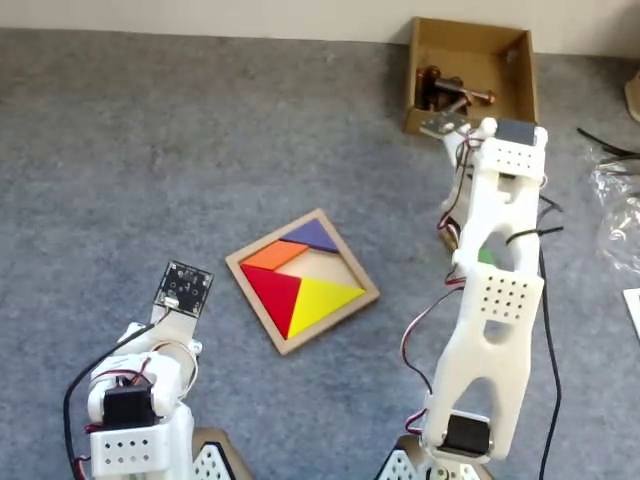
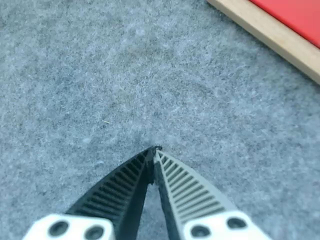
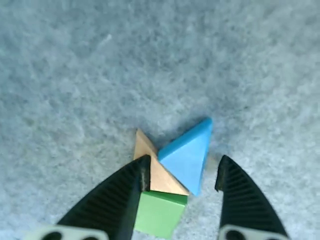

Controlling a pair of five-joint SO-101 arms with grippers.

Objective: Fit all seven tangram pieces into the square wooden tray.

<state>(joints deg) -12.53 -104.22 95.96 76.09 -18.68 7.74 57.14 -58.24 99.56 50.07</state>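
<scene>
Right claw (image 3: 184, 162) spread open, straddling 3 loose pieces bunched together: 1 blue wooden triangle (image 3: 187, 150), 1 tan wooden triangle (image 3: 162, 180), 1 green wooden square (image 3: 159, 212). They lie on the grey felt bench (image 1: 150, 150), right of the square wooden tray (image 1: 255, 306). Left claw (image 2: 155, 150) clenched, empty, near-left of tray. Tray holds 4: red triangle (image 1: 278, 288), yellow triangle (image 1: 322, 300), orange piece (image 1: 275, 255), purple piece (image 1: 312, 235). 1 cardboard box (image 1: 520, 75) far right.

Bright pieces, mottled grey desk (image 1: 150, 150).
The tray (image 1: 256, 308) is pale wood; in it a purple piece (image 1: 312, 235), orange piece (image 1: 273, 255), red piece (image 1: 275, 290) and yellow piece (image 1: 322, 300). Loose: a blue triangle (image 3: 187, 152), tan triangle (image 3: 157, 175), green square (image 3: 159, 212). The left end effector (image 2: 155, 152) is ribbed, half black, half grey; the right end effector (image 3: 183, 162) ribbed black.
</scene>
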